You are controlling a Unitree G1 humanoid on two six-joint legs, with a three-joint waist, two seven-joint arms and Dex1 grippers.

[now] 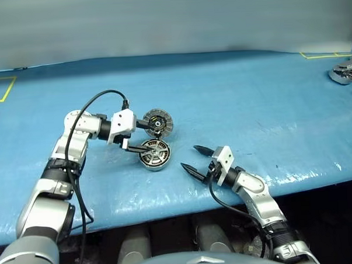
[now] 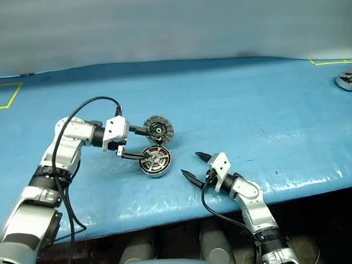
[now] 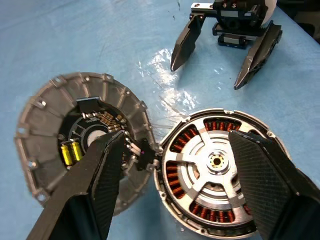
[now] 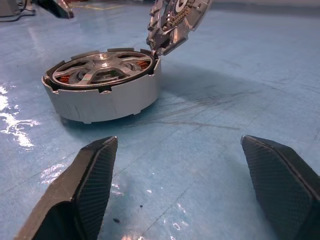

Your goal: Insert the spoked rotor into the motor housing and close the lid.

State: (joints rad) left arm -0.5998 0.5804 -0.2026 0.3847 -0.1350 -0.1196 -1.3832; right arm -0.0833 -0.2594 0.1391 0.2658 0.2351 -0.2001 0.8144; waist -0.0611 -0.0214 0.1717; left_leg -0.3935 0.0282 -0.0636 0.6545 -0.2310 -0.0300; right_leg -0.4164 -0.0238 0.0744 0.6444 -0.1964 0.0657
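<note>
While lid [image 1: 158, 123] open: one housing [image 1: 154, 154], one rotor [image 3: 214, 162].

A blue table [image 1: 233, 94] carries everything, its sheet glossy and creased near the front edge, just past the right claw [image 1: 195, 159]. Yellow tape [image 1: 2, 90] marks a corner well beyond the left claw [image 1: 140, 135]. A silver metal part [image 1: 344, 72] lies at the far right edge, well apart from both claws.
</note>
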